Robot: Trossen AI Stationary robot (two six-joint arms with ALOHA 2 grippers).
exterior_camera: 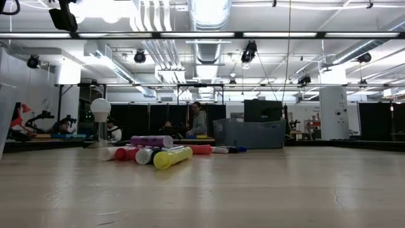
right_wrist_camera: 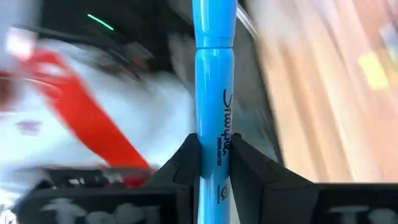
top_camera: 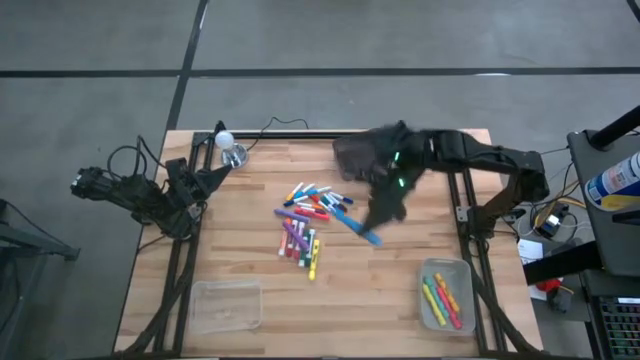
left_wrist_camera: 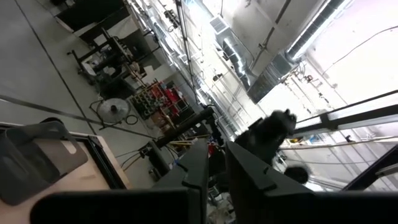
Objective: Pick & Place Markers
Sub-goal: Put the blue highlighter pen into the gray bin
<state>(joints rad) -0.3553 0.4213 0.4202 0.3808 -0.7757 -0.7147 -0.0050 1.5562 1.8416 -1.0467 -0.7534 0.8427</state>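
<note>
High view: right pincer [top_camera: 372, 236] pinching a blue marker [top_camera: 358, 227], mid-carry above the desk [top_camera: 400, 300].
Next, I'd say, it swings to the right tray [top_camera: 463, 268], already holding markers, and lets go. The pile of markers [top_camera: 305, 222] waits mid-desk. Right arm reaches far inward; left pincer [left_wrist_camera: 214, 171] is slightly open, parked at the desk's left edge.

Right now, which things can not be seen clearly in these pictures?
- High view: the right gripper's hold on the blue marker is hidden under the blurred arm.
- High view: the markers in the pile overlap, too small to count.
- Low view: the right tray and right arm are out of sight.
- Right wrist view: everything behind the marker is smeared.
- Left wrist view: the table is cut off.
</note>
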